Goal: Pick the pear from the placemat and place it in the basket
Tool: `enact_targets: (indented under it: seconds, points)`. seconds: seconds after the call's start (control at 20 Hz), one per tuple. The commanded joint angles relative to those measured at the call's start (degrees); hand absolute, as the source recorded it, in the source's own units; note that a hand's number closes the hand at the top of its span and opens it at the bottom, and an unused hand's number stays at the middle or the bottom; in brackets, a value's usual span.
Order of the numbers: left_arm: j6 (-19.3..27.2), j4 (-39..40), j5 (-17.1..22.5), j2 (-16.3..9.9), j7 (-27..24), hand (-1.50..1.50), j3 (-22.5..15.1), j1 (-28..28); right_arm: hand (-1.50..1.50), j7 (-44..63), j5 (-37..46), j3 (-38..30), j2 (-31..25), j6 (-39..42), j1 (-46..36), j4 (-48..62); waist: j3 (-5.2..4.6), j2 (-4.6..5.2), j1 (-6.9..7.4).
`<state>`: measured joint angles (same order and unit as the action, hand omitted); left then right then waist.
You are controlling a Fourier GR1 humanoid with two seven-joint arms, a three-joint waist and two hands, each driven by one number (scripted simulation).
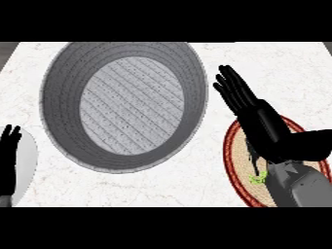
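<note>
Left hand [2,154]: it shows at the near left edge, fingers straight and pointing up, holding nothing, at rest over a pale round plate [26,151] that peeks in from that side.

Counter [212,63]: white marble top, running under everything in play.

Basket [67,73]: here is the target, a big grey round basket with ribbed walls and a woven floor, sitting left of centre and well apart from the placemat. Mouth wide open, nothing inside it.

Right hand [258,121]: now the action, fingers long and straight, reaching toward the far side, thumb flung out to the right. Nothing is gripped. It hovers above the placemat, palm facing down as far as I can judge.

Placemat [234,146]: round, straw-coloured weave with a red rim, at the near right, mostly hidden by the hand and forearm.

Pear [257,179]: out of sight under the hand and forearm, on the near part of the placemat. All of it is hidden, so whether it stands or lies I cannot tell.

Handling: I'd expect a pear to be light, stiff, smooth-skinned and a touch slippery, tapering to the stem, so it may roll if nudged.

Where to take hold: my call is the wide belly, fingers one side, thumb the other. The hand looks too far forward; it likely needs to draw back nearer before closing.
</note>
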<state>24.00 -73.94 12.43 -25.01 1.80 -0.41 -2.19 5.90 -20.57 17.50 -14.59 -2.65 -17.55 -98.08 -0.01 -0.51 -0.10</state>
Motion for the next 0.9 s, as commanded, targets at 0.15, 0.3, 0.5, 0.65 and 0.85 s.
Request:
enact_targets:
  seconds: [0.15,0.3,0.5,0.65,0.85]
  points:
    - [-8.0,-8.7,-3.7,-5.3,-5.1,0.00,-4.1,7.4,1.50,0.6,5.3,5.4,-4.3,5.7,1.5,0.2,0.06,0.21,-0.54]
    - [-7.9,-8.0,-3.6,-4.3,-5.6,0.00,-4.6,7.7,1.50,-8.2,-1.4,-8.6,7.8,-9.9,1.7,-2.8,2.70,-1.44,-8.54]
    - [-14.0,-13.2,-4.8,-6.4,-3.1,0.00,-8.5,14.8,-1.50,-7.5,18.4,18.0,9.9,-9.5,10.9,1.1,0.01,0.16,-1.02]
    - [-14.4,-16.1,-4.8,-6.3,-3.4,0.00,-8.8,11.7,-1.50,-4.5,28.8,20.5,6.6,-16.3,12.5,-2.5,-0.04,-0.15,-0.69]
    - [-14.0,-13.9,-5.5,-5.9,-4.5,0.00,-9.1,10.9,-1.50,8.8,42.9,16.4,-1.9,-19.0,3.5,-3.1,-0.41,-0.73,-1.82]
